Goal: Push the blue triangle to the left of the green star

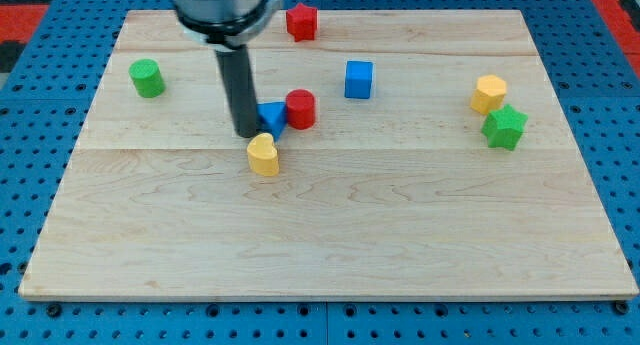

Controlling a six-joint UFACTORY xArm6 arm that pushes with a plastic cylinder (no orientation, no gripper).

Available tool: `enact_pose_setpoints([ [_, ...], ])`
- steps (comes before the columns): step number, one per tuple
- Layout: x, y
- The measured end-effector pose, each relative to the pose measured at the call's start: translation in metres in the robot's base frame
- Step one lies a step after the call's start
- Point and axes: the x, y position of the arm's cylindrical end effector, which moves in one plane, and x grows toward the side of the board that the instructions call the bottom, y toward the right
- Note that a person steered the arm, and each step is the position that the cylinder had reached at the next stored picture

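The blue triangle (273,117) lies left of centre on the wooden board (330,235), partly hidden by my rod. My tip (246,134) stands against the triangle's left side. A red cylinder (301,109) touches the triangle on its right. A yellow heart-like block (264,155) lies just below my tip. The green star (504,127) sits far off at the view's right, with a yellow hexagon block (489,93) just above and left of it.
A blue cube (359,79) stands right of the red cylinder. A red star (301,22) lies near the board's top edge. A green cylinder (147,78) sits at the view's left. A blue pegboard surrounds the board.
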Motion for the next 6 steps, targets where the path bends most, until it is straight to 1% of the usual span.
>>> enact_pose_setpoints([
  [1, -0.007, 0.029],
  [2, -0.022, 0.023],
  [3, -0.027, 0.013],
  [4, -0.032, -0.016],
  [5, -0.057, -0.008],
  [6, -0.061, 0.068],
])
